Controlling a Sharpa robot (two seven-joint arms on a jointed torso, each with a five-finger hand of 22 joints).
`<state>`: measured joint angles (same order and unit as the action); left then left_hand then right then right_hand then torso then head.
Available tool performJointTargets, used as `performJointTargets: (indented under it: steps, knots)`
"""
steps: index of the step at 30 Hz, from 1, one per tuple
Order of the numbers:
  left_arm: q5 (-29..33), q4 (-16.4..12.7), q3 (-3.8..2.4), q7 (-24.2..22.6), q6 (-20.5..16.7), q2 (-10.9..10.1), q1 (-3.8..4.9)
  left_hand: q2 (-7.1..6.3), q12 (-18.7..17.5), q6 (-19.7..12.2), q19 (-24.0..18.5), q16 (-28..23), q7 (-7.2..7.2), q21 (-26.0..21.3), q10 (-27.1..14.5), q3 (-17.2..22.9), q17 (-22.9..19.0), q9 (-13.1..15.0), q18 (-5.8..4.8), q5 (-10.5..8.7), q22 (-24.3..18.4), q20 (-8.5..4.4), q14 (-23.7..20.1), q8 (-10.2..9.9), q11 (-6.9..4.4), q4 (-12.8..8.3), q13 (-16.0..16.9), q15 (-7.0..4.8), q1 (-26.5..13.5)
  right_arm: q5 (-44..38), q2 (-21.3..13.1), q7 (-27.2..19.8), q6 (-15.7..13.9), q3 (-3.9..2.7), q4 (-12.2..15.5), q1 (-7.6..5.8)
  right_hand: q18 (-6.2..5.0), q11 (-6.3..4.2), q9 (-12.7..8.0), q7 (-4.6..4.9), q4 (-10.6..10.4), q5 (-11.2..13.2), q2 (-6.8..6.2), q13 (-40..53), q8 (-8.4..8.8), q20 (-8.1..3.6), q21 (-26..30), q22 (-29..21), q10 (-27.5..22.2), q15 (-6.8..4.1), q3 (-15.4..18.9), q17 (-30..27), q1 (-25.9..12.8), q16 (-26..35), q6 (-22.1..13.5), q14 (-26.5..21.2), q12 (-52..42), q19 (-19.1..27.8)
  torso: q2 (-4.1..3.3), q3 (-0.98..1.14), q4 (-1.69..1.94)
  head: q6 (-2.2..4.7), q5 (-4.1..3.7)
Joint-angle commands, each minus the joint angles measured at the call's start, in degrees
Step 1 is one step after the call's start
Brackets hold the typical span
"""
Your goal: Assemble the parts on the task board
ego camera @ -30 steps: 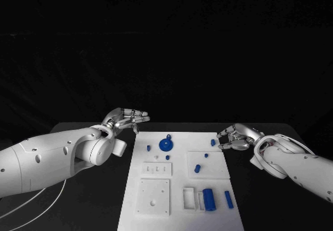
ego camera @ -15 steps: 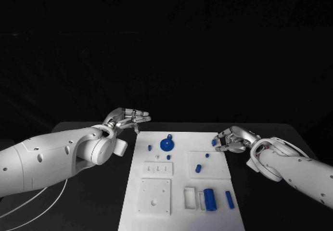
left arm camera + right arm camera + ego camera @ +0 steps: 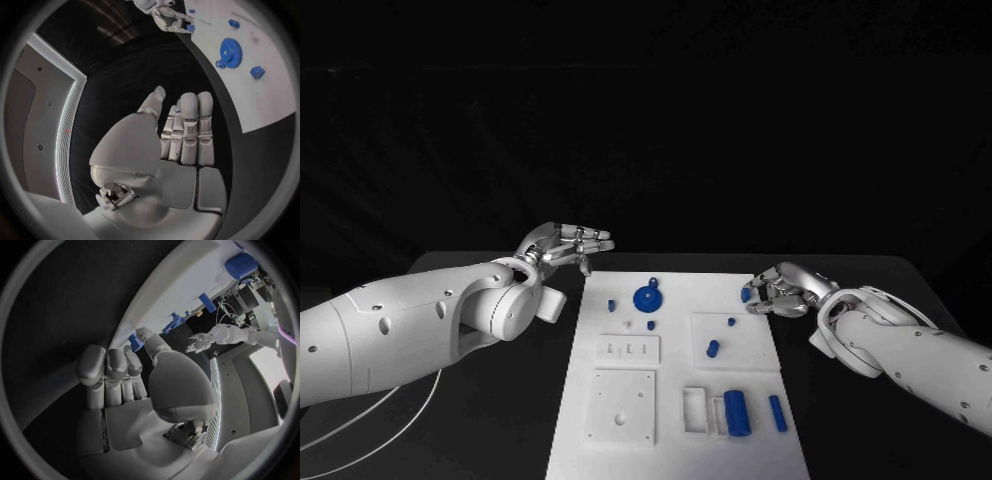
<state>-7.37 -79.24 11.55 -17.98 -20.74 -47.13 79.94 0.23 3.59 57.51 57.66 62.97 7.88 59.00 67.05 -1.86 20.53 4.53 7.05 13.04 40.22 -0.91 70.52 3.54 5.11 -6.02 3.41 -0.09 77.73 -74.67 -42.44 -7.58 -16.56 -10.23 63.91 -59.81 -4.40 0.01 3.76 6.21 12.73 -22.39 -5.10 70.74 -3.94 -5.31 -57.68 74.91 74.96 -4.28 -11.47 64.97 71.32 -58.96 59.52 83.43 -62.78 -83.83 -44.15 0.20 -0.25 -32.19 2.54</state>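
The white task board [image 3: 672,455] lies lengthwise in the middle of the table. A blue gear [image 3: 646,298] stands near its far end, also seen as the gear [image 3: 230,50]. A small blue part [image 3: 744,295] sits at the board's far right edge. My right hand [image 3: 785,288] is beside it with curled fingers, fingertips at the part [image 3: 189,28]; whether they pinch it is unclear. In the right wrist view the part [image 3: 134,342] shows between thumb and finger. My left hand [image 3: 568,244] hovers left of the board's far corner, fingers straight, holding nothing.
More small blue pieces [image 3: 711,349] lie mid-board. A blue cylinder [image 3: 734,412] and a blue bar [image 3: 776,413] lie near the board's near right. White square sub-plates [image 3: 620,405] sit on its left half. Black table [image 3: 473,430] surrounds it.
My right hand has moved left towards the small blue part at the board's far right edge, until its fingertips reach it. The left hand has stayed put.
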Motion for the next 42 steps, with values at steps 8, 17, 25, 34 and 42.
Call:
performJointTargets:
  steps: [8,17,25,34,42]
  knots:
    - [0.2,-0.14,-0.06,-0.56,1.07,-0.03,0.02,0.33,-0.07,-0.36,0.04,0.22,0.13,-0.33,-0.36,-0.02,0.06,0.07,0.93,-0.02,0.08,0.15,0.01,0.06,0.14,-0.18,0.06,0.33,0.14,0.49,0.53,-0.01,-1.17,-0.03,-0.44,0.13,-0.47,-0.28,-0.08,-0.19,-0.58,2.73,0.2,0.18,0.19,0.13,-0.3,7.27,0.48,0.12,-4.33,0.14,-0.8,-0.25,1.48,0.1,-0.28,-2.22,-0.03,-0.02,0.02,-0.53,0.0]
    - [-0.02,-0.12,-0.06,-0.39,1.07,-0.09,0.02,0.33,-0.07,-0.36,0.04,0.22,0.13,-0.33,-0.36,-0.02,0.06,0.07,0.93,-0.02,0.08,0.15,0.01,0.06,0.14,-0.18,0.06,0.33,0.14,0.54,0.93,0.56,-1.39,-0.04,-0.71,0.14,-0.45,-0.34,-0.07,-0.31,-0.86,3.28,-0.08,0.12,0.2,0.07,-0.18,7.24,0.46,0.07,-5.14,0.13,-0.9,-0.18,1.91,0.13,-0.16,-2.19,-0.01,0.01,0.01,-0.69,0.06]
    - [-0.06,-0.08,-0.06,-0.35,1.12,-0.09,0.02,0.33,-0.07,-0.36,0.04,0.22,0.13,-0.33,-0.36,-0.02,0.06,0.07,0.93,-0.02,0.08,0.15,0.01,0.06,0.14,-0.18,0.06,0.33,0.14,0.53,1.21,0.73,-1.46,-0.04,-0.86,0.14,-0.42,-0.47,-0.05,-0.54,-0.97,3.65,0.07,0.18,0.14,0.01,-0.18,7.24,0.52,-0.01,-5.45,0.16,-0.82,-0.2,2.85,0.14,-0.23,-2.2,0.02,0.03,-0.04,-0.62,0.11]
    - [-0.07,-0.01,-0.06,-0.31,1.18,-0.03,0.02,0.33,-0.07,-0.36,0.04,0.22,0.13,-0.33,-0.36,-0.02,0.06,0.07,0.93,-0.02,0.08,0.15,0.01,0.06,0.14,-0.18,0.06,0.33,0.14,0.53,1.31,0.82,-1.68,-0.04,-0.91,0.14,-0.34,-0.68,-0.01,-0.9,-1.1,4.59,0.63,0.33,0.1,-0.11,-0.24,7.26,0.66,-0.16,-5.99,0.2,-0.71,-0.2,4.29,0.14,-0.41,-2.21,0.0,0.07,-0.04,-0.57,0.1]
    - [-0.07,0.02,-0.06,-0.28,1.24,-0.02,0.02,0.47,-0.05,-0.29,0.02,0.24,0.11,-0.37,-0.31,0.1,0.05,0.07,0.92,-0.03,0.24,0.14,0.05,0.08,0.12,-0.25,0.06,0.32,0.08,0.53,1.35,0.88,-2.56,-0.04,-0.99,0.14,0.07,-1.41,0.54,-2.39,-0.88,9.88,2.09,0.59,-0.32,-0.7,-0.43,7.3,1.15,-0.79,-9.27,0.32,-0.28,-0.21,9.41,0.15,-0.64,-2.23,0.01,0.09,-0.04,-0.58,0.1]
